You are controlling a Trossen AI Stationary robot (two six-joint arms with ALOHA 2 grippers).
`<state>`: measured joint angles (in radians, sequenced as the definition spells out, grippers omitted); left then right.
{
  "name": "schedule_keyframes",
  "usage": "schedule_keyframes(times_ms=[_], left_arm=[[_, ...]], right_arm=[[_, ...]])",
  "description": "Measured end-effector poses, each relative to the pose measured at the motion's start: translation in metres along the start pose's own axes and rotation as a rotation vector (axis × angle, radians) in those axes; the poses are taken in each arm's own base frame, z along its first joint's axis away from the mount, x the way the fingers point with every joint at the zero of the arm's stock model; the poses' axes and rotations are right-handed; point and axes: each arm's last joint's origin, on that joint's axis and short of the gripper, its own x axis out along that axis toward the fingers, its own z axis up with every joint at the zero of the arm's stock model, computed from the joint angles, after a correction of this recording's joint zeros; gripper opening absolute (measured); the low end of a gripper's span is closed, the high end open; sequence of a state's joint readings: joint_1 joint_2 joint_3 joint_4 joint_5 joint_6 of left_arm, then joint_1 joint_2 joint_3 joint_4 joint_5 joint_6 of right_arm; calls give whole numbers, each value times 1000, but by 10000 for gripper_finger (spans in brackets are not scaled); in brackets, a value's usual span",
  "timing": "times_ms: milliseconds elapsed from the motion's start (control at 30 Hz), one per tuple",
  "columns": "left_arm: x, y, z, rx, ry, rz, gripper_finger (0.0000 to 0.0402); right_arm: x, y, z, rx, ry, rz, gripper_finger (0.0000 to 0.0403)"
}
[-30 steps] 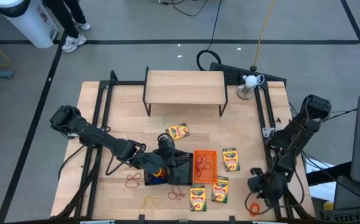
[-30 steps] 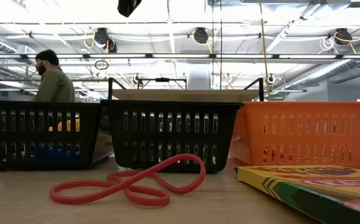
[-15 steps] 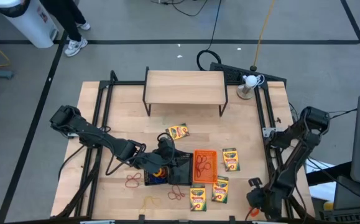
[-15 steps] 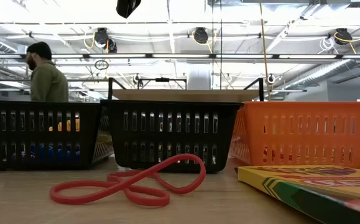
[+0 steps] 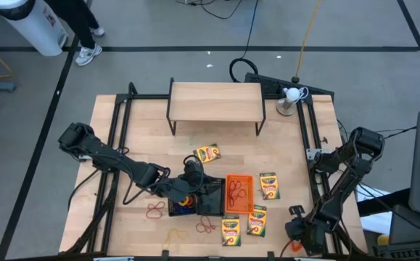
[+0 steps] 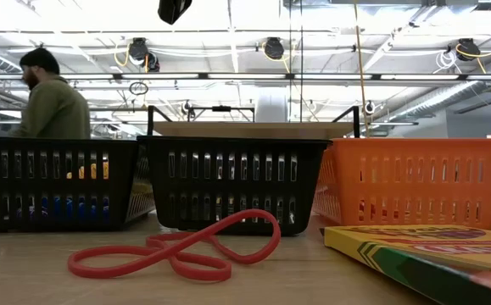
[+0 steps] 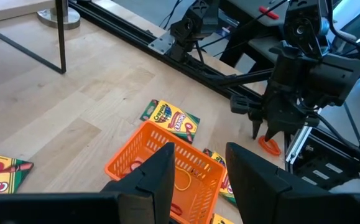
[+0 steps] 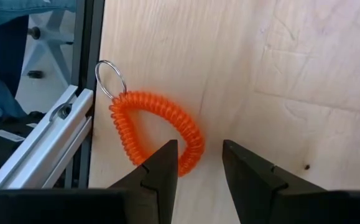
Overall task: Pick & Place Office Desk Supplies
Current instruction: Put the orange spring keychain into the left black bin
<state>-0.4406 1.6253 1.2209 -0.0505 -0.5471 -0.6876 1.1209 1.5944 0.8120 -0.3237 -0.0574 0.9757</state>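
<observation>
Orange coil [image 8: 158, 134] with a metal ring lies on the wood at the table's [image 5: 289, 145] right front corner, just under my right gripper [image 8: 198, 165], whose jaws stand apart around nothing. My left gripper [image 7: 198, 180] hangs over the black trays [image 5: 195, 201], jaws parted and empty. The orange tray [image 5: 239, 193] sits beside them, crayon boxes [image 5: 269, 185] around it, rubber bands [image 6: 177, 250] in front.

The left arm reaches in from the worktop's left edge, elbow bent, its left hand [image 5: 192, 190] held well above the table near the middle front with both fingers [image 7: 152, 180] standing apart, nothing between them. The right arm folds down along the right edge, its right hand [image 5: 302, 234] lowered at the front right corner, fingers [image 8: 158, 171] parted.
</observation>
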Motion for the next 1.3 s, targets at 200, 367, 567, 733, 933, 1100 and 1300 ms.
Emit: schedule_keyframes(times_ms=[200,367,567,733,933,1100,1300], left_arm=[[0,0,0,0,3,-4,143],[0,0,0,-1,4,-4,143],[0,0,0,-2,4,-5,143],[0,0,0,-3,5,-5,143],[0,-1,-1,13,15,-19,143],[-1,-2,-1,61,22,-29,143],[1,-2,-3,142,21,-30,143]], right_arm=[[3,-2,0,18,-8,-26,96],[3,-3,0,22,-13,-36,28],[3,-2,2,35,-68,-50,10],[-13,-4,9,53,-158,-45,3],[-58,-10,9,28,-332,-81,1],[-98,-19,8,-38,-614,-202,0],[-127,-23,12,-144,-908,-395,0]])
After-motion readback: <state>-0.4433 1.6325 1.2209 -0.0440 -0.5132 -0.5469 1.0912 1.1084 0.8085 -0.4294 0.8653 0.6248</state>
